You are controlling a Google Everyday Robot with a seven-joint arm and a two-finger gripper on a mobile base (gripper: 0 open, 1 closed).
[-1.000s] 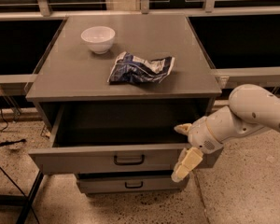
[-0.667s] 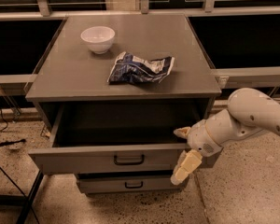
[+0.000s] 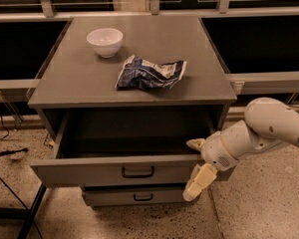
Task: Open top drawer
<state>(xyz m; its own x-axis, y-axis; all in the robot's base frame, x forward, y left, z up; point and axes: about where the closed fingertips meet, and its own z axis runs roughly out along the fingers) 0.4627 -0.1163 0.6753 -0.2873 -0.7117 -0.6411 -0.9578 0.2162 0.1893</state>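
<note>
At the right end of a grey bench (image 3: 79,78), the gripper (image 3: 190,169) hangs against the top drawer (image 3: 114,169), its pale fingers (image 3: 199,179) spread wide, one over the front's upper edge and one before its face. The wrist hides the drawer's right corner, and the arm (image 3: 269,128) is cut off at the frame's right edge. Shadow fills the drawer's box. Pulled well out above a shut lower drawer (image 3: 114,197), the top drawer stands as it did a second ago, and the gripper has scarcely shifted. A white bowl (image 3: 105,41) and a crumpled bag (image 3: 149,72) sit on top.
</note>
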